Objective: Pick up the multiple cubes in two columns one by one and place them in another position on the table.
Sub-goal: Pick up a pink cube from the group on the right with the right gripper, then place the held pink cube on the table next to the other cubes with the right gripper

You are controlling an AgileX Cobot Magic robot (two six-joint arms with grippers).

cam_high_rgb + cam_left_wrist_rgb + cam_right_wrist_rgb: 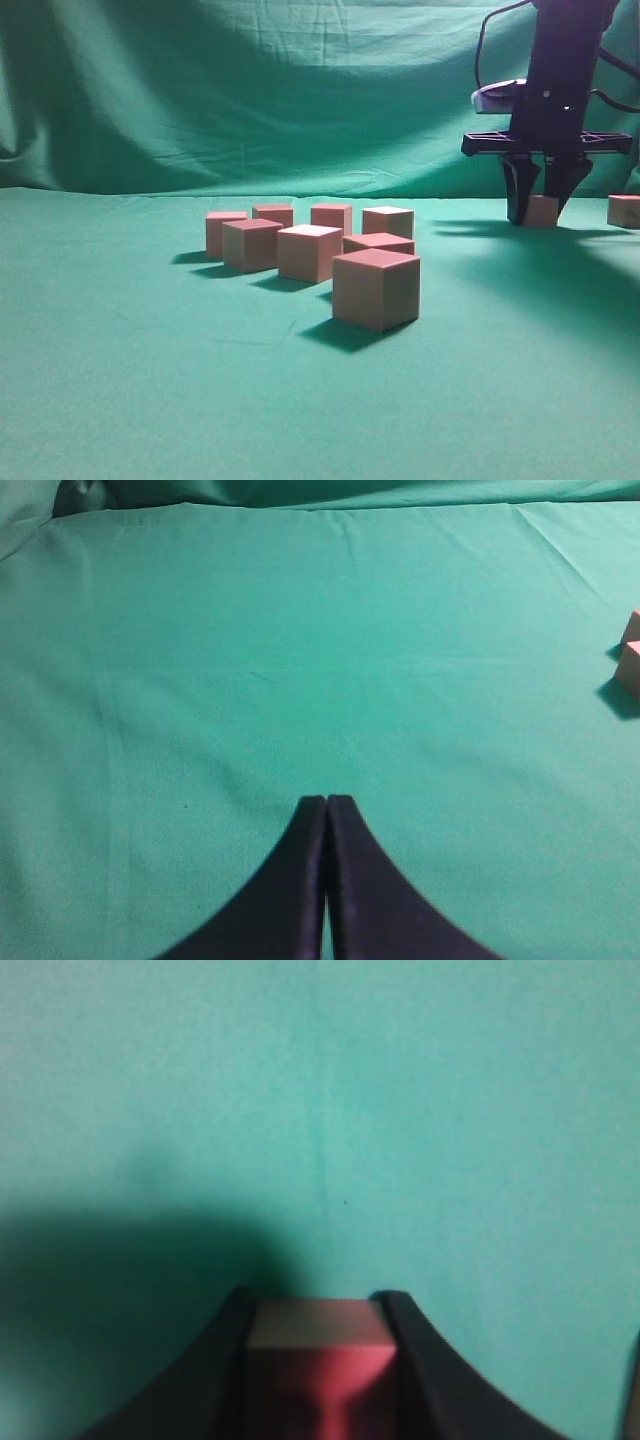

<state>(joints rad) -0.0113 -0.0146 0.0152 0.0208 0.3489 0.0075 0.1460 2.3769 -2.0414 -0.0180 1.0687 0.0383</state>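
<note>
Several cubes stand in a cluster on the green table [130, 380], with the nearest cube [376, 288] in front and others such as a pale-topped cube [310, 252] behind it. At the far right my right gripper [539, 217] points down at the cloth, shut on one cube [543, 211] that rests on the table. In the right wrist view that cube [318, 1328] fills the gap of the right gripper [316, 1300], both fingers against its sides. My left gripper [327, 801] is shut and empty above bare cloth.
Another cube [624, 210] sits alone at the right edge, just beyond the held one. Two cube corners [632, 666] show at the right edge of the left wrist view. The draped green backdrop [250, 90] rises behind the table.
</note>
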